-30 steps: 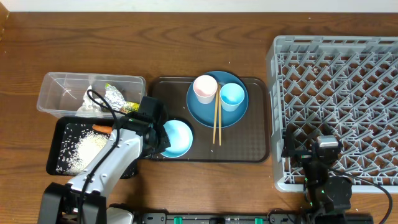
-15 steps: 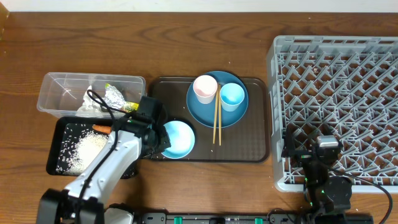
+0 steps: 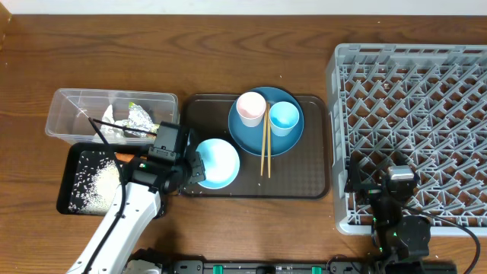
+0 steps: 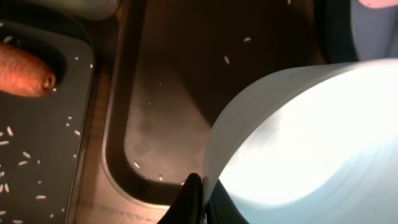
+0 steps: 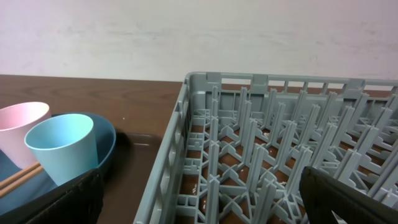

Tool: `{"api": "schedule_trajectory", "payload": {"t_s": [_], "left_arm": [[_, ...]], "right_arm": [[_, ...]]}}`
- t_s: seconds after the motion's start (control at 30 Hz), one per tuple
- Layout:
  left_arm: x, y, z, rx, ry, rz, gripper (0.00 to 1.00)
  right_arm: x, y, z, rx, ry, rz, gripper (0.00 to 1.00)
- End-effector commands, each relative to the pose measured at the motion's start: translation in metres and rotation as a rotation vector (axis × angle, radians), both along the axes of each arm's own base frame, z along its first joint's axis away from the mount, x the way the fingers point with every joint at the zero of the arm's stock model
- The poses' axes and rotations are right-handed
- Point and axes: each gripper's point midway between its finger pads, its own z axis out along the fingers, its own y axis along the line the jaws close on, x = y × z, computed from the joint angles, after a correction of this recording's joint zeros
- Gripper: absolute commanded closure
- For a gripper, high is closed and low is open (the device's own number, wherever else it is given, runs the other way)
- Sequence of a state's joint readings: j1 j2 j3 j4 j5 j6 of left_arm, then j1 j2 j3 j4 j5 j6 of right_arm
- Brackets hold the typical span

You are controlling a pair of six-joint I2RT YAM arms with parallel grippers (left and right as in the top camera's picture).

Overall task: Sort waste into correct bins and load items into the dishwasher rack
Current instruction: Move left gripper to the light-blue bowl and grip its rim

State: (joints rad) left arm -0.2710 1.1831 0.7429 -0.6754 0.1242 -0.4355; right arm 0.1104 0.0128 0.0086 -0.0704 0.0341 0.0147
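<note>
From overhead the desk is evenly, brightly lit, with sharp detail and soft, short shadows. The left wrist view is dim, but the bowl glares blown-out white and blurs from closeness. In the right wrist view the rack is fairly crisp under flat light, the fingers of the right tool dark and unfocused.

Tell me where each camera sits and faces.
Overhead: above the table, straight down on the brown tray and rack; left arm and right arm at bottom.
Left wrist: on the left arm, looking down at the bowl; left gripper pinches its rim.
Right wrist: low at the rack's edge, facing across it; right gripper open.
Shared: overhead and right wrist show the light blue cup.
</note>
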Motion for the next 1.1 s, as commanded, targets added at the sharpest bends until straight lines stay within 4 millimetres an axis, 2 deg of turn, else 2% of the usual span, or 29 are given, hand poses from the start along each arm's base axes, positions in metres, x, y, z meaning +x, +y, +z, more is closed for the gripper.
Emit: {"api": "schedule_trajectory", "payload": {"t_s": [0.0, 0.47, 0.63, 0.73, 0.87, 1.0, 1.07], "left_arm": [[0.003, -0.001, 0.001, 0.003, -0.023, -0.025, 0.94], [0.004, -0.002, 0.003, 0.000, -0.034, -0.025, 0.94], [0.003, -0.013, 0.013, -0.064, -0.057, -0.049, 0.94], [0.002, -0.014, 0.023, -0.083, -0.093, -0.054, 0.94], [-0.003, -0.013, 0.037, -0.094, -0.139, -0.055, 0.94], [-0.006, -0.012, 0.046, -0.101, -0.167, -0.056, 0.94], [-0.007, -0.011, 0.046, -0.101, -0.168, -0.056, 0.94]], "right_arm": [[0.000, -0.002, -0.002, 0.006, 0.004, -0.011, 0.01], [0.000, 0.000, -0.002, 0.007, 0.004, 0.004, 0.01], [0.000, 0.002, -0.002, 0.017, 0.005, 0.016, 0.01], [-0.002, 0.017, -0.001, 0.141, 0.021, 0.094, 0.01], [-0.002, 0.021, 0.004, 0.379, 0.032, 0.098, 0.01], [-0.006, 0.028, 0.014, 0.419, 0.043, 0.143, 0.01], [-0.010, 0.028, 0.028, 0.419, 0.042, 0.142, 0.01]]}}
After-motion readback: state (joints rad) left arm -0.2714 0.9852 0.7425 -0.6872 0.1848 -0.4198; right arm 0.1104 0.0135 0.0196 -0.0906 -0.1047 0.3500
